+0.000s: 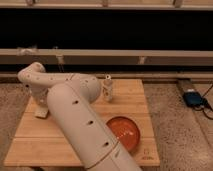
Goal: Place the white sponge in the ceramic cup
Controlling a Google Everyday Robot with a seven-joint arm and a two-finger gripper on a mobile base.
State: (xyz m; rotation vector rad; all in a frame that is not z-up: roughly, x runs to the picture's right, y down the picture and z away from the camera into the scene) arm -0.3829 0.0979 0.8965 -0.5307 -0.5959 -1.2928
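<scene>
Gripper [40, 102]: lowered over the left edge of the board [131, 95]; its opening cannot be told.
White sponge [41, 113]: pale block seen directly beneath the Gripper, apparently touching.
Ceramic cup [107, 90]: judged the small white vessel well apart to the right, past the arm [75, 115].

1. The arm [75, 117] rises from the bottom edge across the wooden board [35, 142], then bends left.
2. The gripper [41, 110] hangs low at the board's left edge.
3. An orange bowl [125, 133] sits front right, with a small pale object [107, 90] standing behind it.
4. A blue device [193, 97] lies on the floor to the right.
</scene>
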